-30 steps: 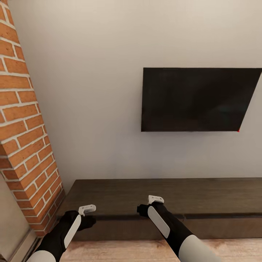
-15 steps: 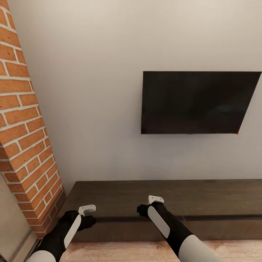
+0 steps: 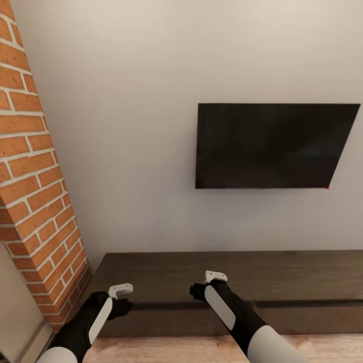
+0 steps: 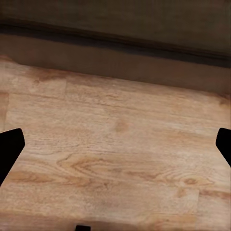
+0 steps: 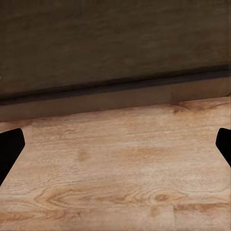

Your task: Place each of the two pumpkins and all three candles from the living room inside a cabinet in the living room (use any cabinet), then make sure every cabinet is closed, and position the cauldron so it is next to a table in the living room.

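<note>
Facing the cabinet [image 3: 201, 275], with the camera tilted slightly higher than before.
Wrist views add wooden floor [image 4: 115, 159]; left gripper [image 4: 115, 144] and right gripper [image 5: 115, 144] gape wide, empty.

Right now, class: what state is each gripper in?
Left gripper: open, holding nothing.
Right gripper: open, holding nothing.
</note>
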`<state>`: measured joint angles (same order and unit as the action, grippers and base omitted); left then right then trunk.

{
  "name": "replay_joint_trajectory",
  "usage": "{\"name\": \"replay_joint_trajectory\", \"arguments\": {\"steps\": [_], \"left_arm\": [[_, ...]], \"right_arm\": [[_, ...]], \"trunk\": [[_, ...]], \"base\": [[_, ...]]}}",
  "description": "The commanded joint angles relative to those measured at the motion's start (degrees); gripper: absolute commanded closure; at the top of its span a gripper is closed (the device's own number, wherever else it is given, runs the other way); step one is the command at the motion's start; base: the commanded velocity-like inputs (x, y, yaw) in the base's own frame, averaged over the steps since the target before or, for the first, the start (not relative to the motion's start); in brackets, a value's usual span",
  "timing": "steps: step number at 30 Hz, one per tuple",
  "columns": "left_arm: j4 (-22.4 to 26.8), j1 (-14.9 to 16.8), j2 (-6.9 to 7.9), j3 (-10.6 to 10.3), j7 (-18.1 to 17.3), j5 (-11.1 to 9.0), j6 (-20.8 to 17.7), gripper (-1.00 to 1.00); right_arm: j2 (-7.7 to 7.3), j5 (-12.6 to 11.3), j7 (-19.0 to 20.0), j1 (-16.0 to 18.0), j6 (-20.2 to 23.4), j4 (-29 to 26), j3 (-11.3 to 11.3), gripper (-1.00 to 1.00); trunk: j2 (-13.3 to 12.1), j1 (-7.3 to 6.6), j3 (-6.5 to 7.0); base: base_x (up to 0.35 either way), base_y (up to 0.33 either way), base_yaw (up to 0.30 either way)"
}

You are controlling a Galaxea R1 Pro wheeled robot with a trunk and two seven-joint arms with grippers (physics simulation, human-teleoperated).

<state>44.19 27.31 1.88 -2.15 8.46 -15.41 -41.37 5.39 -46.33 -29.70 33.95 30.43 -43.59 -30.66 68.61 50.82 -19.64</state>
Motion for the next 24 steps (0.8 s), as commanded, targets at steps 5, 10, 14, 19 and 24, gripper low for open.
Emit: {"name": "replay_joint_trajectory", "arguments": {"steps": [5,10,14,19,24], "left_arm": [[0.1,0.0,0.05,-0.2,0.5,-0.8,-0.2,-1.0],[-3.3,0.0,0.06,-0.2,0.5,-0.6,-0.1,-1.0],[-11.0,0.0,0.06,-0.3,0.5,-0.4,4.4,-1.0],[-25.1,0.0,0.09,-1.5,0.5,-0.2,14.2,-1.0],[-35.6,-0.1,-0.04,-2.2,0.5,-0.3,22.9,-1.0]], "right_arm": [[-0.03,-0.5,-0.5,0.1,0.1,1.0,-0.2,-1.0],[-0.03,-0.5,1.0,0.1,-0.2,4.6,-0.3,-1.0],[-0.03,-0.2,5.3,0.1,-5.4,13.6,-0.3,-1.0],[0.02,0.2,11.7,0.1,-13.7,29.8,-0.4,-1.0],[0.41,0.3,16.8,-0.2,-20.2,41.4,-0.4,-1.0]], "trunk": [[-2.0,-1.1,0.83],[-4.0,-2.2,1.73],[-5.6,-3.08,2.45],[-7.6,-4.18,3.34],[-9.6,-5.27,4.24]], "base": [[0.0,0.0,0.0],[0.0,0.0,0.0],[0.0,0.0,0.0],[0.0,0.0,0.0],[0.0,0.0,0.0]]}}
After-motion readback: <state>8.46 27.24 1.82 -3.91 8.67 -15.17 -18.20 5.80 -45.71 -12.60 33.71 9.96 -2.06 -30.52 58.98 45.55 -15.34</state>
